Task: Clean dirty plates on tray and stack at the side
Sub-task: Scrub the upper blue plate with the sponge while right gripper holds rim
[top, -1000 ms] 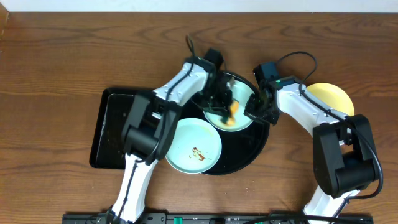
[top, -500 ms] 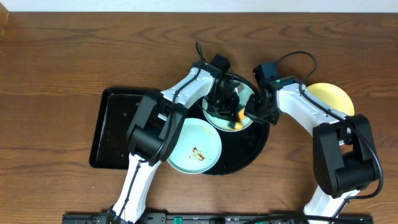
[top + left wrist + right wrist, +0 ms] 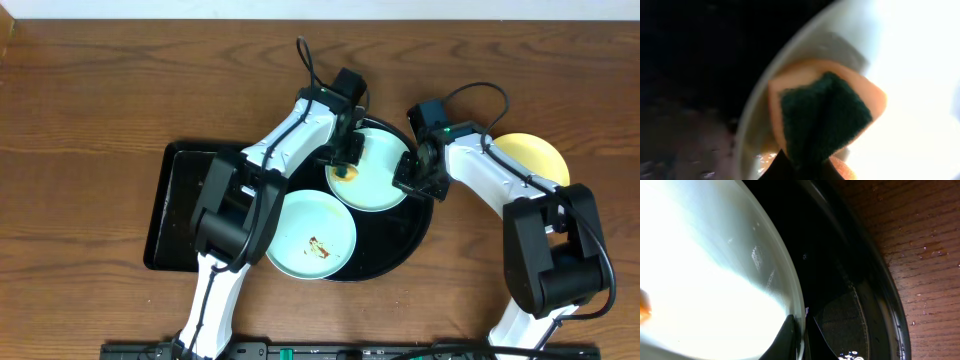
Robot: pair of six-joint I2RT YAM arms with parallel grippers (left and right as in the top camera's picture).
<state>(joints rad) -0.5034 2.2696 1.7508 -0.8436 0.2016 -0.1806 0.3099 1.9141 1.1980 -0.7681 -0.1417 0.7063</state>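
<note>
A pale blue plate (image 3: 375, 175) lies tilted at the back of the round black tray (image 3: 403, 228). My right gripper (image 3: 408, 177) is shut on its right rim (image 3: 788, 275), one finger on each side of the edge. My left gripper (image 3: 346, 162) is shut on an orange sponge (image 3: 827, 117) with a dark green scouring face, pressed against the plate's left edge (image 3: 771, 67). A second pale blue plate (image 3: 312, 235), with a brown smear in its middle, lies at the tray's front left. A pale yellow plate (image 3: 533, 155) rests on the table to the right, off the tray.
A rectangular black tray (image 3: 172, 210) sits left of the round one, partly under the left arm. The round tray's raised rim (image 3: 883, 287) runs close beside my right fingers, with wet wood table (image 3: 922, 230) beyond it.
My left gripper has swept the sponge from the plate's front right part over to its left edge. The right gripper and the plate it holds have stayed put.
</note>
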